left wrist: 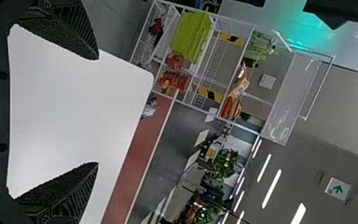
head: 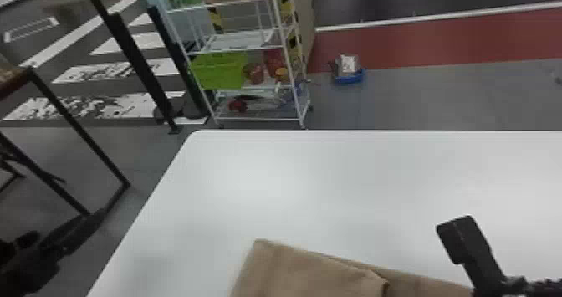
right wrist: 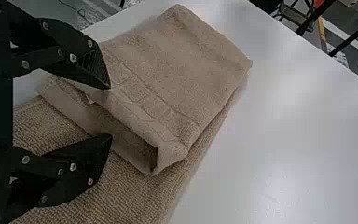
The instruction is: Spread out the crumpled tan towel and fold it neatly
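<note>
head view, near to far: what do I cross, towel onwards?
Tan towel → far edge of the white table → gray floor → red floor strip → white line.

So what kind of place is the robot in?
It looks like a big indoor workshop or robot lab, though I can't be sure. There's a white rack holding a bright green bin, long strip lights and a green arrow sign.
</note>
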